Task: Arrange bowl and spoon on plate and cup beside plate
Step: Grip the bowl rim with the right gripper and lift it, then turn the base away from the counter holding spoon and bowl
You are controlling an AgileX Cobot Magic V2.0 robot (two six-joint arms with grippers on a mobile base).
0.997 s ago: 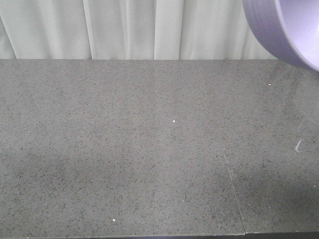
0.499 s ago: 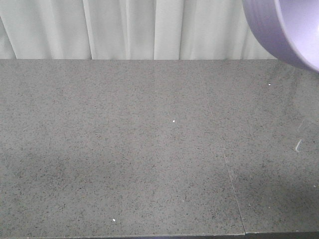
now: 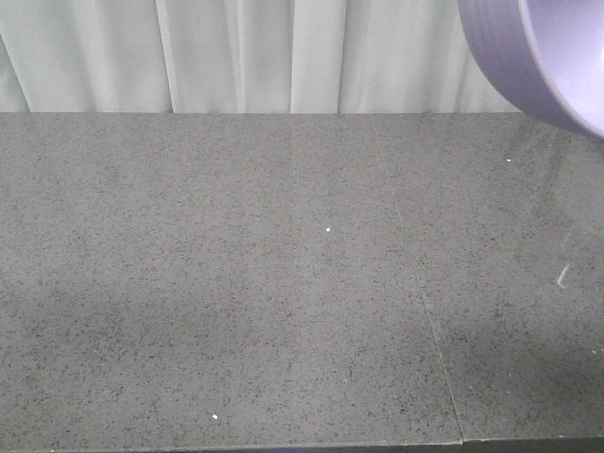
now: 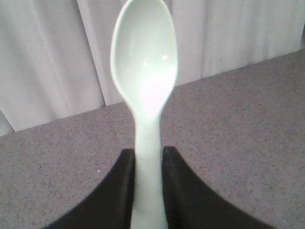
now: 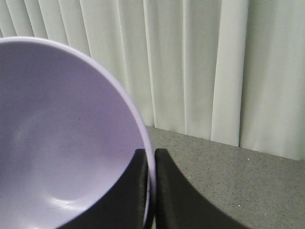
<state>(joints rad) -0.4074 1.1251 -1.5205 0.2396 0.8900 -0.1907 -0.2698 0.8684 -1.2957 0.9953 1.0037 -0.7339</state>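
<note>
In the left wrist view my left gripper (image 4: 149, 157) is shut on the handle of the pale mint-white spoon (image 4: 144, 71), whose scoop points up and away above the grey counter. The right gripper (image 5: 151, 157) is shut on the rim of the lavender bowl (image 5: 57, 138), one finger inside and one outside. That bowl (image 3: 538, 57) fills the top right corner of the front view, held above the counter. The plate and the cup are out of view.
A speckled grey stone counter (image 3: 283, 283) spans the front view, with a seam (image 3: 439, 349) running toward its front edge on the right. White pleated curtains (image 3: 236, 52) hang behind its far edge.
</note>
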